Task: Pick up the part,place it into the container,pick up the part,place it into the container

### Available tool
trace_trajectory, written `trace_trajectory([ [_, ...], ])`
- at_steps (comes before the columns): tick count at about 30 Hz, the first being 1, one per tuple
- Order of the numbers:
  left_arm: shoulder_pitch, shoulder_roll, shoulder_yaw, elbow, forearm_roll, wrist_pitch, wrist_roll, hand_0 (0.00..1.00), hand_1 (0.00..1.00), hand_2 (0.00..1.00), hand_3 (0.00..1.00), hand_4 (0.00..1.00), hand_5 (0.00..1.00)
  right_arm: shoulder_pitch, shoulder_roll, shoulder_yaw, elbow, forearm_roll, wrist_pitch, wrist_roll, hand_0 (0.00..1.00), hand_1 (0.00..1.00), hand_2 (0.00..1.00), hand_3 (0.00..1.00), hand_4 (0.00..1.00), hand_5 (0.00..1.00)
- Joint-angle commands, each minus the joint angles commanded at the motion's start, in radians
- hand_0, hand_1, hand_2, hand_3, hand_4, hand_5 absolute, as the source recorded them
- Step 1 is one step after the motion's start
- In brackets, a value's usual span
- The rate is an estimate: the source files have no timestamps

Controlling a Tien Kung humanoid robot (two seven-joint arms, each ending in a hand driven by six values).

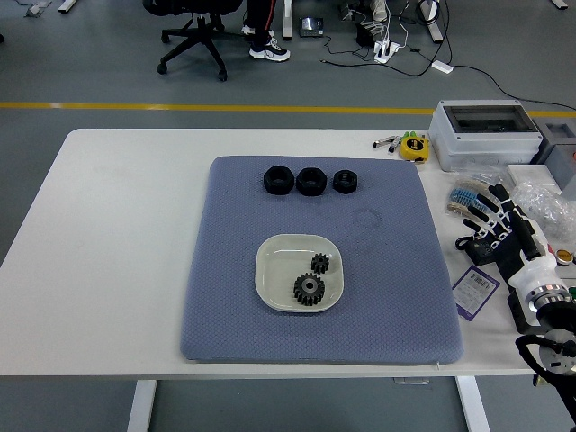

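Note:
A white square dish sits on a blue-grey mat near the table's middle. Two black gears lie in it, a large one and a small one. Three black nut-like parts stand in a row at the mat's far edge: left, middle, right. My right hand is off the mat at the right, fingers spread and empty. My left arm is out of view.
A grey box with a clear lid stands at the back right. A yellow tape measure and pens lie next to it. Plastic bags and a barcode label lie by my right hand.

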Motion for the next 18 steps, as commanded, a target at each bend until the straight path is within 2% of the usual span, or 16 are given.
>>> trace_trajectory([
  [1,0.0,0.0,0.0,0.0,0.001,0.0,0.0,0.679,0.663,0.627,0.55,0.605,0.57,-0.001,0.001,0.001,0.0,-0.002,0.008,0.003,0.724,0.724,0.792,0.814,0.992,0.51],
  [2,-0.001,0.0,0.0,0.0,0.0,0.0,0.0,0.679,0.662,0.627,0.55,0.605,0.57,-0.002,0.001,0.002,-0.001,-0.003,0.018,0.007,0.78,0.768,0.817,0.833,0.99,0.508],
  [7,-0.003,0.001,0.001,0.0,-0.001,-0.001,0.0,0.679,0.662,0.627,0.55,0.605,0.57,-0.004,0.002,0.009,-0.001,-0.014,0.058,0.018,0.78,0.768,0.817,0.833,0.99,0.508],
  [8,-0.003,0.001,0.002,0.0,-0.002,-0.001,0.0,0.679,0.658,0.626,0.55,0.605,0.57,-0.005,0.002,0.011,-0.001,-0.019,0.065,0.02,0.83,0.793,0.831,0.841,0.988,0.504],
  [18,-0.003,0.003,0.006,0.0,-0.009,0.002,-0.001,0.679,0.658,0.627,0.55,0.604,0.57,-0.004,0.005,0.014,-0.007,-0.044,0.091,0.022,0.844,0.798,0.834,0.839,0.987,0.505],
])
